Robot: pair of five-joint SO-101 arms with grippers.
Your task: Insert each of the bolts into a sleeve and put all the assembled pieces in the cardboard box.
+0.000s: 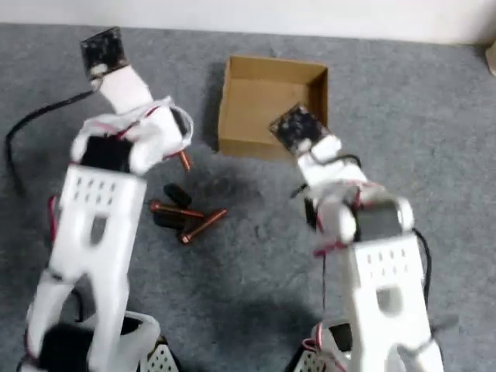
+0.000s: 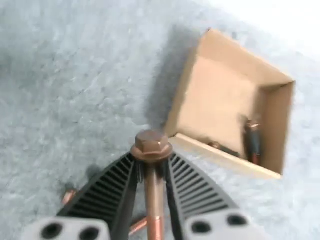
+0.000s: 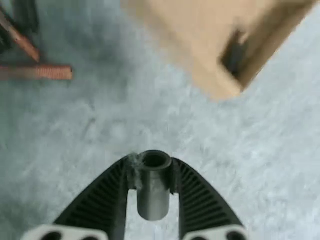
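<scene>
My left gripper [image 2: 151,161] is shut on a copper bolt [image 2: 152,187], whose hex head [image 2: 151,145] stands clear of the fingertips. In the high view this bolt [image 1: 184,160] hangs left of the cardboard box [image 1: 271,67]. My right gripper [image 3: 152,169] is shut on a black sleeve [image 3: 153,192], its open bore facing the wrist camera, above bare carpet near the box [image 3: 200,60]. Inside the box [image 2: 220,154] lies an assembled piece [image 2: 251,141] against one wall. Loose bolts [image 1: 194,221] and a black sleeve [image 1: 175,192] lie on the carpet between the arms.
Grey carpet covers the whole table. The pile of loose bolts [image 3: 37,72] and a sleeve [image 3: 25,15] lies off to one side of the right gripper. A black cable [image 1: 31,124] trails at the far left. Open carpet lies in front of the box.
</scene>
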